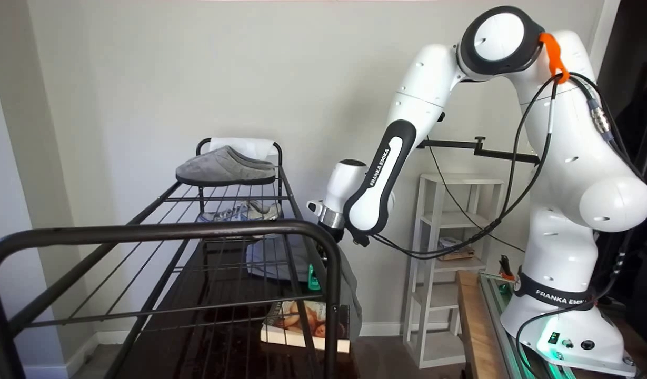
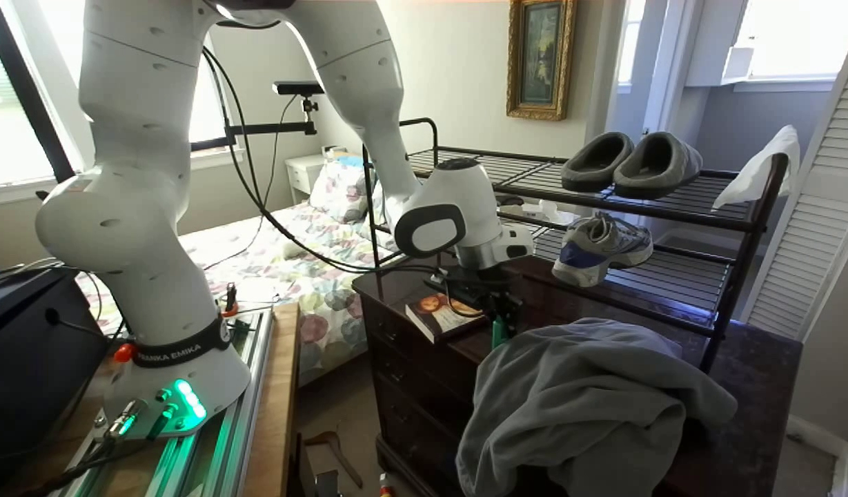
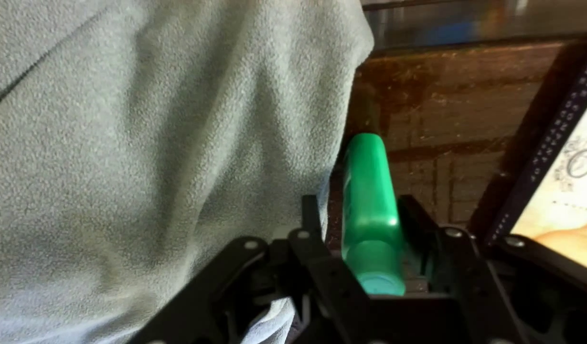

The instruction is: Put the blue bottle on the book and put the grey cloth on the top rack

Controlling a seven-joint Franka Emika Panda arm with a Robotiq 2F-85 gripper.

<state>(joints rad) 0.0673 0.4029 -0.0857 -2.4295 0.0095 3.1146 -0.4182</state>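
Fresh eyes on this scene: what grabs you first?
The white robot arm arching through both exterior views, hard to miss. Next, the big grey cloth heaped on the dark dresser and spilling over its edge in an exterior view. Then the bright green bottle, standing between the open fingers of the gripper in the wrist view, cloth on one side, book on the other.

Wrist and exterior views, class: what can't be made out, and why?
Wrist view: rest of the paperback book, cut off by the right edge.
Wrist view: blue-and-orange patch, too blurred to name.
In an exterior view: whatever lies under the grey cloth, hidden by folds.
In an exterior view: any print on the green bottle, too small.
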